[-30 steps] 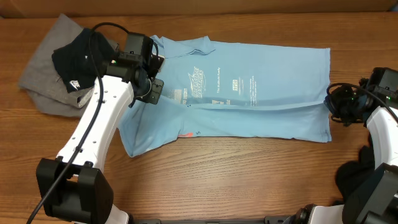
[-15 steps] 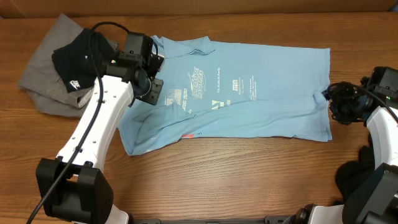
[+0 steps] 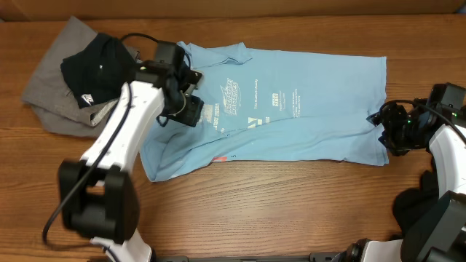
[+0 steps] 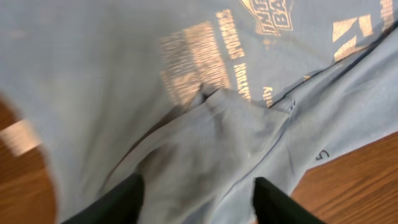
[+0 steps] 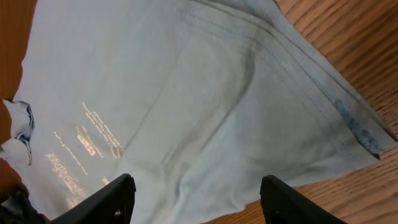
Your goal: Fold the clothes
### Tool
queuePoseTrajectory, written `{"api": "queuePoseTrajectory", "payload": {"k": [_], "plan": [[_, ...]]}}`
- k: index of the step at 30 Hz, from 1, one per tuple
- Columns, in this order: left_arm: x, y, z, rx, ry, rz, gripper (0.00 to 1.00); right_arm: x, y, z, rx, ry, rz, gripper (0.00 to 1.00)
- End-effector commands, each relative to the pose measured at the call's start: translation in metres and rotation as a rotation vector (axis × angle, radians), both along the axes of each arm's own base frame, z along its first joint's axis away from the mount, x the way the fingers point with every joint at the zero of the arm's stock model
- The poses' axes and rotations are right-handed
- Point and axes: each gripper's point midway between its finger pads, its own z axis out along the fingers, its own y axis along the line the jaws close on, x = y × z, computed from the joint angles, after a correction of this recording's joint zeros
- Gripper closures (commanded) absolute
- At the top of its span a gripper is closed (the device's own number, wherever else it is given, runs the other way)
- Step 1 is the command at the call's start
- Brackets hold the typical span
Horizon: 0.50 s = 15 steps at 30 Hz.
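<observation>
The light blue shirt (image 3: 291, 109) lies flat on the counter (image 3: 277, 211), its long axis running from 9 to 3 o'clock, collar end at 9. The left fingers (image 4: 121, 202) are spread over the printed chest near that collar end, with a raised crease of cloth below them and nothing pinched. The right fingers (image 5: 106, 202) are also spread, empty, over the hem corner at 3 o'clock. Each arm is nearer its own end, so a lengthwise fold likely needs both. A black shirt (image 3: 95, 69) and a grey shirt (image 3: 51, 94) sit piled at 10 o'clock.
</observation>
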Motion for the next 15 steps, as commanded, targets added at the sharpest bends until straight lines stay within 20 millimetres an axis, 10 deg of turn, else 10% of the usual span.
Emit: {"api": "queuePoseTrajectory", "payload": {"k": [1, 8, 15], "plan": [[-0.007, -0.031, -0.038, -0.088, 0.108, -0.066, 0.48, 0.005, 0.003, 0.007, 0.004, -0.025, 0.034, 0.32], [-0.008, -0.041, -0.065, -0.055, 0.142, -0.088, 0.51, 0.004, 0.003, 0.007, 0.002, -0.025, 0.036, 0.32], [-0.004, -0.039, -0.07, -0.021, 0.127, -0.091, 0.9, 0.004, 0.002, 0.007, 0.001, -0.023, 0.035, 0.32]]}}
